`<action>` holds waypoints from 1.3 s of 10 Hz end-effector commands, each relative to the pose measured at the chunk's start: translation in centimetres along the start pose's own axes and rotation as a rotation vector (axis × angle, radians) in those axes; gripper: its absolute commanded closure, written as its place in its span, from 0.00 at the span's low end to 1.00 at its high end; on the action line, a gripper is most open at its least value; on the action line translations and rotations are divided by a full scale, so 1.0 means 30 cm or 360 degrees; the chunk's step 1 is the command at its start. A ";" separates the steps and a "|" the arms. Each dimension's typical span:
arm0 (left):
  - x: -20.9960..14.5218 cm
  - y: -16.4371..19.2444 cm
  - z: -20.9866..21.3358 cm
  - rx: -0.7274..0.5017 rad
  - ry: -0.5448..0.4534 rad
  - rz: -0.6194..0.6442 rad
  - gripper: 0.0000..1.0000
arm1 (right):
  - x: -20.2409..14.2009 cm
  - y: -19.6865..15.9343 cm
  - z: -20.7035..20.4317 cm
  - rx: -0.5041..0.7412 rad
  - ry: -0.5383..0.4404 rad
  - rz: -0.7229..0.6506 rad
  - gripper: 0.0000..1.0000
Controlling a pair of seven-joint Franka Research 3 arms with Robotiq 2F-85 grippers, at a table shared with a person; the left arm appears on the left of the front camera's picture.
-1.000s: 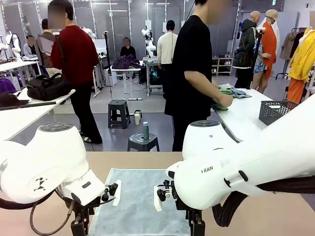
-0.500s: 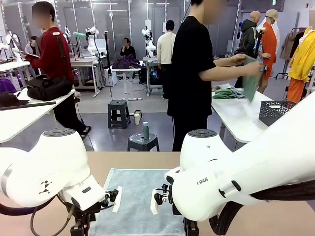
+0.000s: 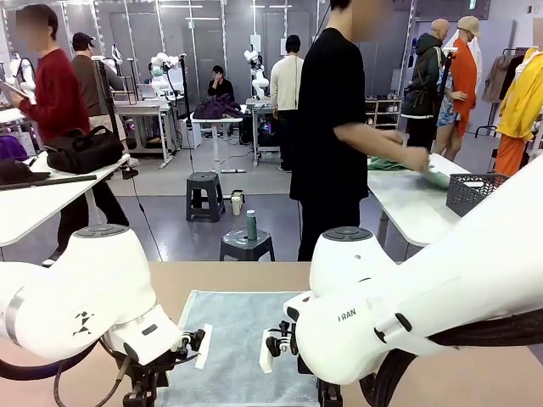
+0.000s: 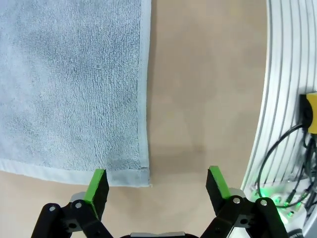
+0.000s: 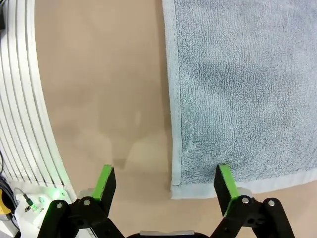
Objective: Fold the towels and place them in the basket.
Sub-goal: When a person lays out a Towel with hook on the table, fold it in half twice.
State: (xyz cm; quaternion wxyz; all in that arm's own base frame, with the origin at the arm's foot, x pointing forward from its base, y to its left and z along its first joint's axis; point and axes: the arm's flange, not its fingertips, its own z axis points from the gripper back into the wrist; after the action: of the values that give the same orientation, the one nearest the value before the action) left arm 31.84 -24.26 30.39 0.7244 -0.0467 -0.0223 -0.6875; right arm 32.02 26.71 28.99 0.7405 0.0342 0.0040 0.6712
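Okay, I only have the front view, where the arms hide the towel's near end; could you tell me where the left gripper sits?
Observer: The left gripper is open, straddling one near corner of the grey-blue towel.
Operator: And the right one, please?
Observer: The right gripper is open too, straddling the other corner; nothing pinched.
Operator: Is the towel flat there?
Observer: Yes, both corners lie flat on the table.

Front: looks low across table (image 3: 229, 275) from robot's side. Wrists: look straight down, close, at opposite corners of one towel (image 4: 74, 84).
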 end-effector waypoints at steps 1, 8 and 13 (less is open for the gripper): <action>-0.006 0.004 0.003 -0.0003 -0.0002 0.0013 0.00 | -0.001 -0.002 0.006 -0.0006 -0.0005 -0.0004 0.00; 0.047 0.010 0.028 0.0044 -0.0026 -0.0063 0.00 | -0.027 -0.012 0.005 -0.0031 0.0053 0.0001 0.00; 0.035 0.047 -0.041 -0.0026 -0.0037 -0.0050 0.00 | -0.037 -0.045 -0.030 -0.0062 0.0007 -0.0038 0.00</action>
State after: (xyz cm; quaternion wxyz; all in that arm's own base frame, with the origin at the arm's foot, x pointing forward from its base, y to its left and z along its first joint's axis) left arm 32.20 -25.25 29.93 0.7182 -0.0472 -0.0181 -0.6940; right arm 33.26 25.71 28.89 0.7469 0.0279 -0.0009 0.6643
